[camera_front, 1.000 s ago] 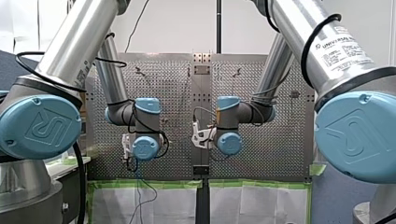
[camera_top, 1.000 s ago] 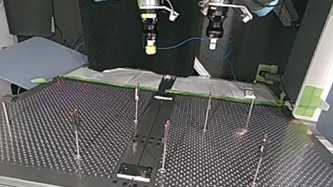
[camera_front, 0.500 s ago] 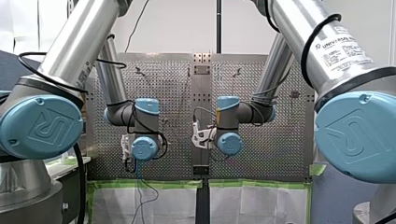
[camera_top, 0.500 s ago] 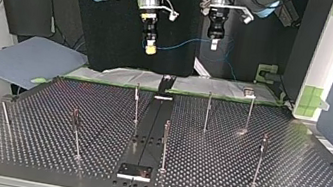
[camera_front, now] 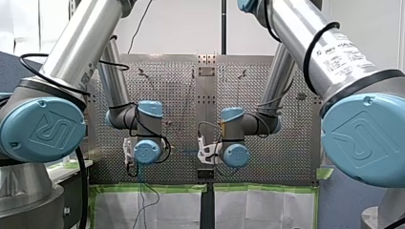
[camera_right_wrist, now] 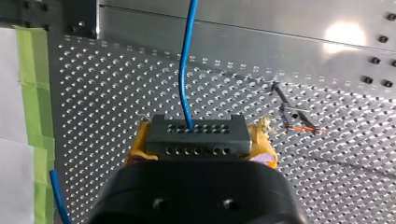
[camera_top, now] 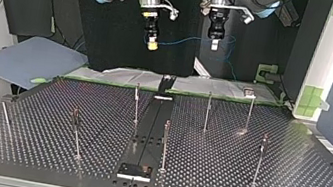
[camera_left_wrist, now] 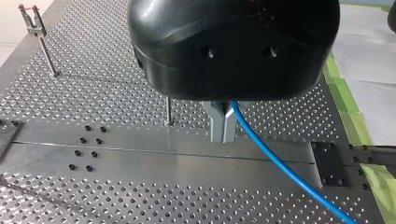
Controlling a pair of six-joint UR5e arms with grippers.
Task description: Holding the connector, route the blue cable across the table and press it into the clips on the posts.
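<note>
While right pincer (camera_right_wrist: pixel 200 140) clamps the connector (camera_right_wrist: pixel 196 133), left pincer (camera_left_wrist: pixel 223 134) pinches the blue cable (camera_left_wrist: pixel 280 164).

Blue cable (camera_right_wrist: pixel 186 70), black connector (camera_right_wrist: pixel 196 137), perforated table (camera_top: pixel 242 176)

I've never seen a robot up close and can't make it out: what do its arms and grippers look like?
Both arms, my left arm and my right arm, are silver tubes with light-blue joint caps and black cables strung along them; the right bears a printed label. My left gripper is black with metal fingers; my right gripper is black with yellow pads.
</note>
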